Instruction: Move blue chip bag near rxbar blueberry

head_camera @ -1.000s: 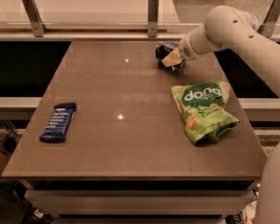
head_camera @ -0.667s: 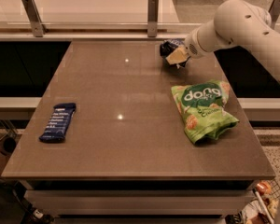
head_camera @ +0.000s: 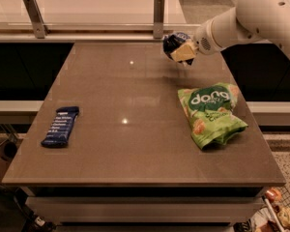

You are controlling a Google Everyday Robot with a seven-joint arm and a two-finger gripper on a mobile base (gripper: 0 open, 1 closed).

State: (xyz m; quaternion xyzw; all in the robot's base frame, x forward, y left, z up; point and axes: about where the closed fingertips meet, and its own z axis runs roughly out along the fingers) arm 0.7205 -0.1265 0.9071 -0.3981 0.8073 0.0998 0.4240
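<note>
The blue chip bag [head_camera: 171, 41], small and dark navy, is held in my gripper [head_camera: 181, 52] above the far right part of the brown table [head_camera: 130, 144]. The gripper is shut on the bag and lifts it off the surface; my white arm comes in from the upper right. The rxbar blueberry [head_camera: 61, 125], a slim flat dark blue bar with white text, lies near the table's left edge, far from the bag.
A larger bright green bag [head_camera: 211, 112] with white lettering lies on the right side of the table, below the gripper. A rail with two metal posts [head_camera: 158, 11] runs along the table's far edge.
The gripper has lifted the blue chip bag off the table, rising and shifting slightly toward the far edge. The bar and the green bag have not moved.
</note>
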